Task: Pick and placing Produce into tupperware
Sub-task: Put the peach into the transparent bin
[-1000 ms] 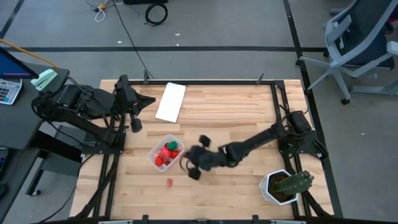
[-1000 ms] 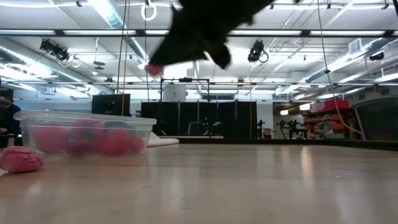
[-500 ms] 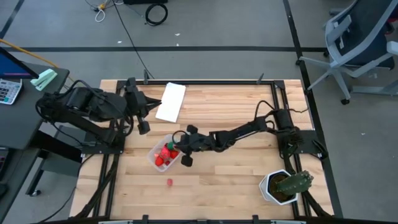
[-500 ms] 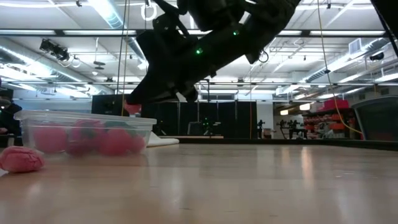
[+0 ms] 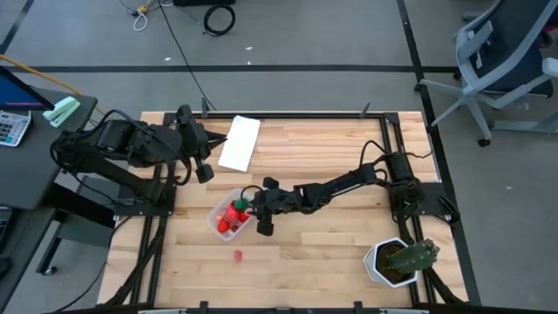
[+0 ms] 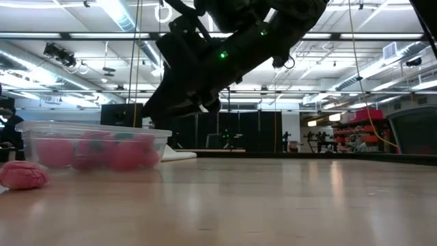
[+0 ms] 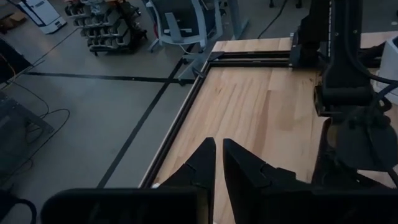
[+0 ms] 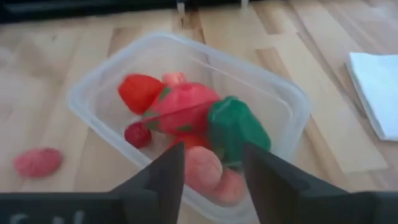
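The clear tupperware (image 5: 228, 216) sits left of the table's middle and holds several red and pink produce pieces and one green piece (image 8: 236, 127). My right gripper (image 8: 208, 155) hangs open just above the box's right end, its fingers either side of a pink piece (image 8: 200, 169) lying inside. In the low view this gripper (image 6: 149, 115) stands over the box (image 6: 89, 147). One pink piece (image 5: 237, 255) lies loose on the table near the box. My left gripper (image 5: 207, 166) hovers at the far left, shut and holding nothing.
A flat white panel (image 5: 240, 142) lies at the far side, close to my left gripper. A cactus in a white pot (image 5: 397, 262) stands at the near right corner. Bare wood lies between the box and the pot.
My right gripper has swung from the near side toward the table's left and come down over the tupperware. The pink piece seen at its fingertips no longer shows there. My left gripper has shifted a little toward the table's right.
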Motion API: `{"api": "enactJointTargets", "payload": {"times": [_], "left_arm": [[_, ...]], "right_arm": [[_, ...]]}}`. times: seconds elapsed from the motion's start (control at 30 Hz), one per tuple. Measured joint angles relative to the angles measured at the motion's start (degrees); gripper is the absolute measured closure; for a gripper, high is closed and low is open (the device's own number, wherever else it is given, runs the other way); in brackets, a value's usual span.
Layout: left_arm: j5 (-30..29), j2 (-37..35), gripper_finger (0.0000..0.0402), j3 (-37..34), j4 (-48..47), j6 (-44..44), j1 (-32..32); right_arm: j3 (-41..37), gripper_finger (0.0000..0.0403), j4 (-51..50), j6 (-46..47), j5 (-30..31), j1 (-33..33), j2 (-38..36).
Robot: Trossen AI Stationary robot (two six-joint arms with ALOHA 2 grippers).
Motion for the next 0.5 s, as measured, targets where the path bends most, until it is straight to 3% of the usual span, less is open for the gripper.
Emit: {"api": "enactJointTargets", "payload": {"times": [0.23,0.5], "left_arm": [[0.02,0.0,0.0369,0.0,0.01,-0.51,0.0],[0.03,0.0,0.0371,0.0,0.9,-0.59,0.0]], "right_arm": [[0.0,0.0204,7.51,1.77,-10.87,4.09,0.0],[0.06,0.0205,11.61,-4.39,-7.27,11.94,1.37]]}}
